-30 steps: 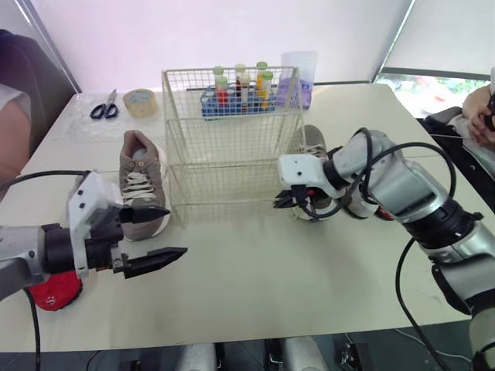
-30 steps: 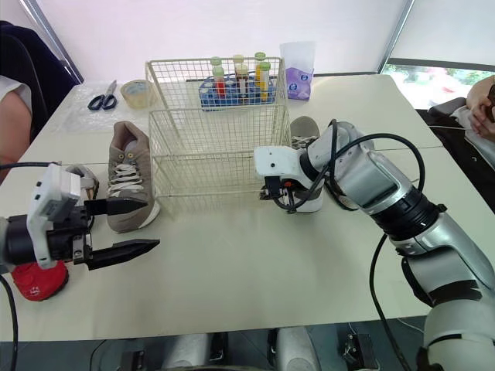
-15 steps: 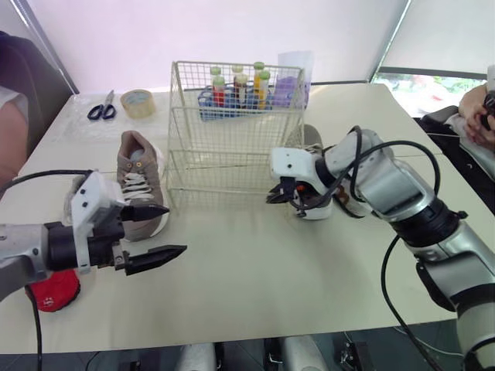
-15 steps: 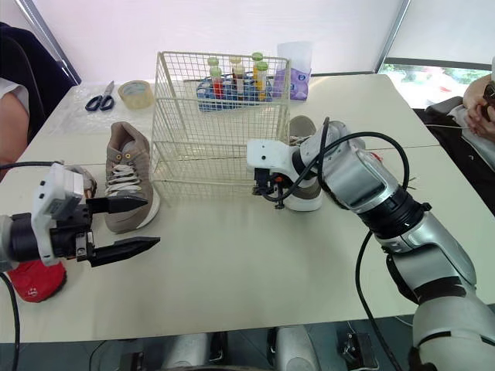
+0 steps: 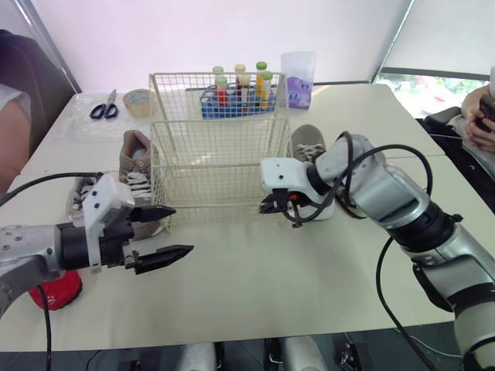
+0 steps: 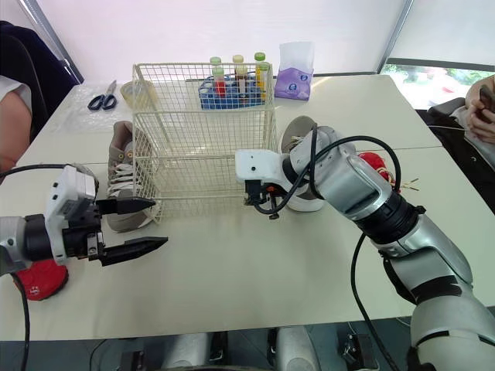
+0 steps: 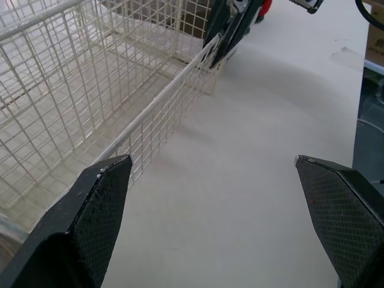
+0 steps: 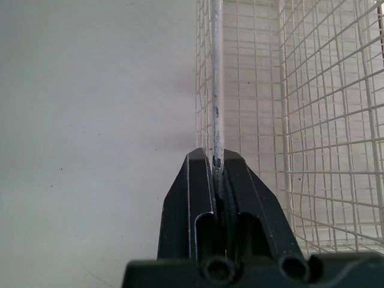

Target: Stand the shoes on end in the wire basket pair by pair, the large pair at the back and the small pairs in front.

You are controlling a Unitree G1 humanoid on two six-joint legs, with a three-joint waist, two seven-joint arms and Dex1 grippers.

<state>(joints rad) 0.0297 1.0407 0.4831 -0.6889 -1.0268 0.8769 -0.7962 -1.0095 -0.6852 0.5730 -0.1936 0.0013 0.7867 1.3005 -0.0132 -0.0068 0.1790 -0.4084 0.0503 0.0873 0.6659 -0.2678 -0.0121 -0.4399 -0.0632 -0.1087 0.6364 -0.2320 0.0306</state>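
- Cream-coloured flat surface [image 5: 255,294] carries every item; both arms reach in over it.
- Rectangular white wire basket [image 5: 220,166] stands upright near the middle of the surface, its open top facing up.
- Right end effector [image 5: 272,207] is clamped shut on a wire at the basket's lower front right corner; in the right wrist view the wire runs straight between the two pressed-together black fingers [image 8: 198,198].
- Left end effector [image 5: 179,230] hovers above the surface just in front of the basket's front left corner, its jaws spread wide and holding nothing.
- Taupe lace-up sneaker with a white sole [image 6: 117,182] lies flat on its sole just beside the basket's left wall, outside it, toe toward the robot.
- Second taupe sneaker [image 6: 298,137] sits outside the basket at its right side, partly hidden behind the right arm.
- Red rounded object [image 5: 60,291] lies at the near left edge of the surface, partly under the left arm; what it is cannot be told.
- Blue rack of capped test tubes [image 5: 232,99] stands just behind the basket.
- Purple soft pack [image 5: 298,91] rests beside the rack, toward the right.
- Tan roll of packing tape [image 5: 138,99] lies behind the basket's back left corner.
- Blue-handled scissors [image 5: 103,108] lie left of the tape, near the far left corner.
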